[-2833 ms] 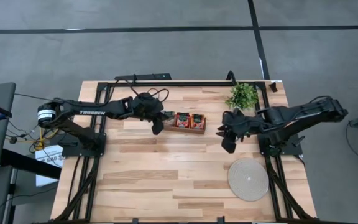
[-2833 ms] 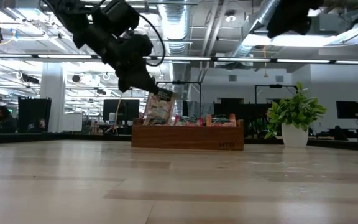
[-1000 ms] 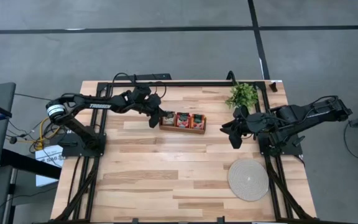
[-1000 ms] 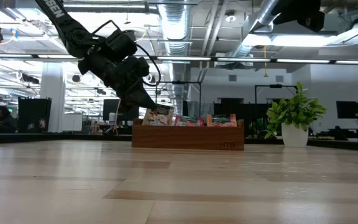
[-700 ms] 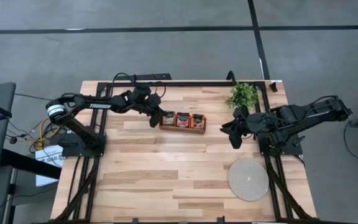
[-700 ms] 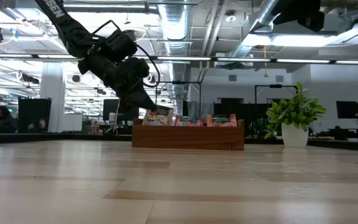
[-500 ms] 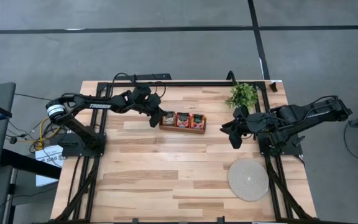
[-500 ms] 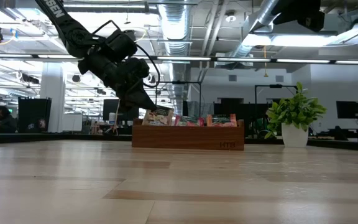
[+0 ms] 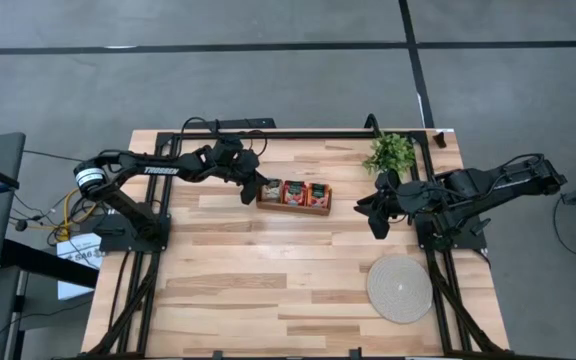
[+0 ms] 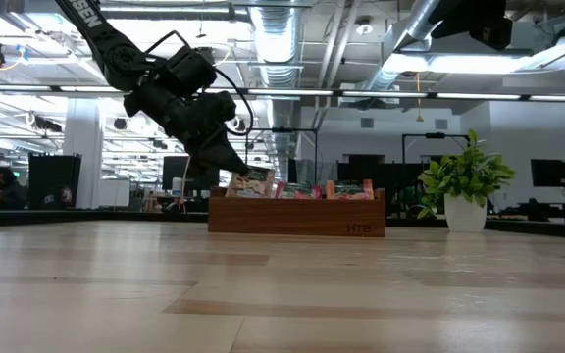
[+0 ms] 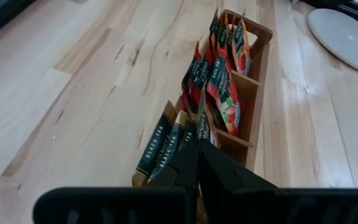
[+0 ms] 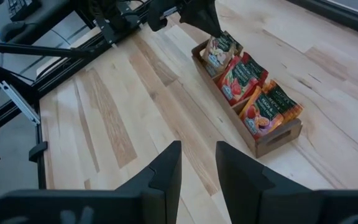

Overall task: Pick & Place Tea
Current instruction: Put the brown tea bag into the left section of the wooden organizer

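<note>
A wooden box [image 9: 295, 207] stands at the table's far middle. Pale tea sachets [image 11: 160, 144] stand on edge in its left compartment and red ones [image 11: 224, 98] in the middle and right compartments. My left gripper [image 9: 259, 190] is at the box's left end, just above the pale sachets, shut on one pale sachet [image 10: 252, 181]. In the right wrist view it shows above the pale sachets [image 12: 219, 50]. My right gripper [image 9: 372, 216] hangs open and empty to the right of the box, above the table. My left gripper pinches a pale sachet by its upper edge [image 11: 199, 115] between its two shut fingers. The fingers slant down from the table's left side. The sachet hangs tilted below the fingertips [image 10: 230, 167], its lower part down in the box's left compartment.
A potted green plant [image 9: 390, 153] stands at the far right. A round woven mat [image 9: 400, 288] lies at the near right. Bare wood [image 9: 268, 290] fills the near and middle table.
Since the earliest frames, my left gripper has gone toward the far edge and down with the sachet, at the box's left end. My right gripper has turned a little. Over the last second, nothing has visibly moved.
</note>
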